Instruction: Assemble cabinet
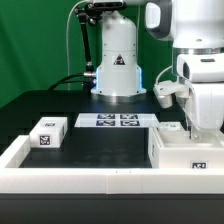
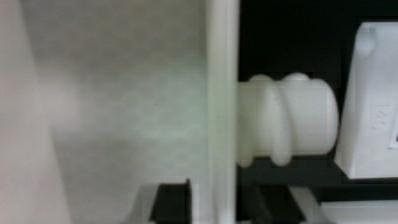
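Note:
The cabinet [image 1: 186,150] is a large white box with a tag on its front. It stands at the exterior view's right, against the border rail. My gripper [image 1: 190,127] reaches down onto its top edge. In the wrist view the gripper [image 2: 217,205] has one dark finger [image 2: 173,206] on each side of a thin upright white wall of the cabinet [image 2: 217,90], and neither touches it. A ribbed white knob [image 2: 285,118] juts out beside that wall. A smaller white tagged part [image 1: 47,133] lies at the exterior view's left, far from the gripper.
The marker board [image 1: 118,121] lies flat at the middle back, in front of the robot's white base [image 1: 117,60]. A long white border rail [image 1: 90,178] runs along the front and up both sides. Black cables hang behind the base.

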`<state>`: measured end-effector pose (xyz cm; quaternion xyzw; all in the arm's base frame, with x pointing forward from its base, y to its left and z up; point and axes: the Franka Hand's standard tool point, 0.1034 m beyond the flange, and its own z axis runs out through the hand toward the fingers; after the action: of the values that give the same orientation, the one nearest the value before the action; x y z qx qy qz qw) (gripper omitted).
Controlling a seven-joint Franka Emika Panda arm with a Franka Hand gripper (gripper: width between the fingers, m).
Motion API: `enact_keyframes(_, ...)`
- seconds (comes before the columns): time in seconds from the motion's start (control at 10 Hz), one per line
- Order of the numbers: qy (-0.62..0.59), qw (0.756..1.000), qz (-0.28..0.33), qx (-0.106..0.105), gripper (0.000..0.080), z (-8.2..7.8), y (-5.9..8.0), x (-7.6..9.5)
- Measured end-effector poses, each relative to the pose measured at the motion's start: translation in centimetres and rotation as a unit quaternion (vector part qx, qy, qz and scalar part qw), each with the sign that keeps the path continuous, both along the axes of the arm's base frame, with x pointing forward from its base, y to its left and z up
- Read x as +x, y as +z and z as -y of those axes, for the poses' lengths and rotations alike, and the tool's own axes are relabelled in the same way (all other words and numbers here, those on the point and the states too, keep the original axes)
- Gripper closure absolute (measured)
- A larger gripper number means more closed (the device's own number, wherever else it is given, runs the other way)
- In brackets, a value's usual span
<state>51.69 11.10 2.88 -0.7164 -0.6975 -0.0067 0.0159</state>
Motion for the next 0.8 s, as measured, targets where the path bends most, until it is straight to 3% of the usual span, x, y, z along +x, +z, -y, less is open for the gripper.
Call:
enact_keyframes(0.1,0.000,1.000,0.000,0.000,0.0381,0.02,0.00,0.00)
enact_keyframes(0.2,0.000,1.000,0.000,0.000,0.0381,0.04,-0.01,0.00)
enact_keyframes(0.4,-0.001,1.000,0.000,0.000,0.0051,0.10,-0.01,0.01)
enact_keyframes(0.8,-0.001,1.000,0.000,0.000,0.0002,0.16,0.04,0.00)
